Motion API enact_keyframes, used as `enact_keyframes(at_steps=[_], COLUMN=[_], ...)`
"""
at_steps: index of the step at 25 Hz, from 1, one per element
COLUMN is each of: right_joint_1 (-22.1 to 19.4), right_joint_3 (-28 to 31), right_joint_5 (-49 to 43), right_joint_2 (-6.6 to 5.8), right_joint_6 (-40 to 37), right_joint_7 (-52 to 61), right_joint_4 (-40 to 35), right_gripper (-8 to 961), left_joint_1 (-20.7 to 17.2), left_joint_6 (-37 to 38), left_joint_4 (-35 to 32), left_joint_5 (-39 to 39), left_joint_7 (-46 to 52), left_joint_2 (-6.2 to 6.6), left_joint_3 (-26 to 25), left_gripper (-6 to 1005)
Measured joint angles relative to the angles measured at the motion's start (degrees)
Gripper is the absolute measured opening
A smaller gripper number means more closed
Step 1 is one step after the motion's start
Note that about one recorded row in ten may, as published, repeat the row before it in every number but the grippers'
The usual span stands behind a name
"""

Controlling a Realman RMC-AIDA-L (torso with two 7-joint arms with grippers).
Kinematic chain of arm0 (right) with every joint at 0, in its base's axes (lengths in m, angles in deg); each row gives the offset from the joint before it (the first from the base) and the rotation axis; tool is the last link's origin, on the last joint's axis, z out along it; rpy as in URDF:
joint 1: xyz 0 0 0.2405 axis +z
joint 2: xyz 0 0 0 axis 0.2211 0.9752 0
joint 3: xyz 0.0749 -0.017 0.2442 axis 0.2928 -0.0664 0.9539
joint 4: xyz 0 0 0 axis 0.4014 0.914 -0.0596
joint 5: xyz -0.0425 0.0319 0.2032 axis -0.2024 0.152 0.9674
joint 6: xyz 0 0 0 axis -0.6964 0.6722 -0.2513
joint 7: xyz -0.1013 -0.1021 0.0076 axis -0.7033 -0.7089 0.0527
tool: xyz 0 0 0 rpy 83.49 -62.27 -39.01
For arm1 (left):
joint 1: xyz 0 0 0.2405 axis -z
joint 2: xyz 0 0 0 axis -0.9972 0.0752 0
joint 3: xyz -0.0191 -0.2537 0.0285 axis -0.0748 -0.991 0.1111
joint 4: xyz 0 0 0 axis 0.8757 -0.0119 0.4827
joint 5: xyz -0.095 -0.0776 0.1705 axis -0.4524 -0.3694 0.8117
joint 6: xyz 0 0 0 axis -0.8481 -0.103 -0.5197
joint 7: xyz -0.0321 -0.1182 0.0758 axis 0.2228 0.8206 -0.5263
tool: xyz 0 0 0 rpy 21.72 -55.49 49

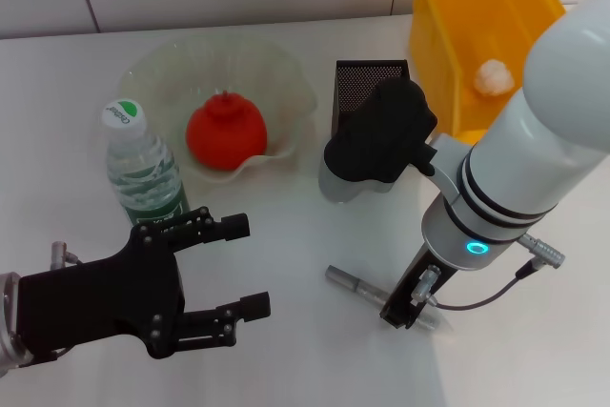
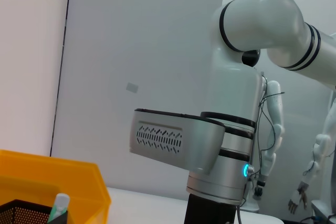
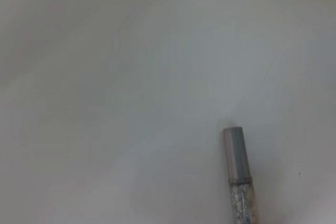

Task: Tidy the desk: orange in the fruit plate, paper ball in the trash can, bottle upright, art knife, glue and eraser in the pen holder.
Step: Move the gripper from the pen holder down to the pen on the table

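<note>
While the left gripper [image 1: 233,278] idles open near the bottle [image 1: 143,164], the right gripper [image 1: 408,310], jaws unreadable, meets the grey glitter-barrelled stick [image 1: 357,281] lying crosswise beneath it.

White arms, black bands — cyan light

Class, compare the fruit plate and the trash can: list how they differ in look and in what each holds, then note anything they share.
The fruit plate is shallow, translucent pale green with a wavy rim; the trash can is deep, opaque yellow-orange with straight sloped sides. The fruit plate holds the orange; the trash can holds the paper ball. Both stand on the table's far side, each already holding its item.
</note>
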Motion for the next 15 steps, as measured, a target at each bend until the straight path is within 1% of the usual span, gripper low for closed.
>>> enact_keyframes(at_steps=[8,15], right_joint_1=[0.0,0.29], right_joint_3=[-0.14,-0.32], right_joint_5=[0.0,0.0], right_joint_2=[0.0,0.0], right_joint_6=[0.0,-0.48], right_joint_7=[0.0,-0.25], right_joint_4=[0.07,0.07], right_gripper=[275,203], left_joint_1=[-0.03,0.04], left_joint_6=[0.0,0.0], left_joint_4=[0.01,0.0], left_joint_5=[0.0,0.0], left_joint_7=[0.0,0.0], left_joint_2=[0.0,-0.05], left_joint_3=[0.0,0.0], left_gripper=[815,815])
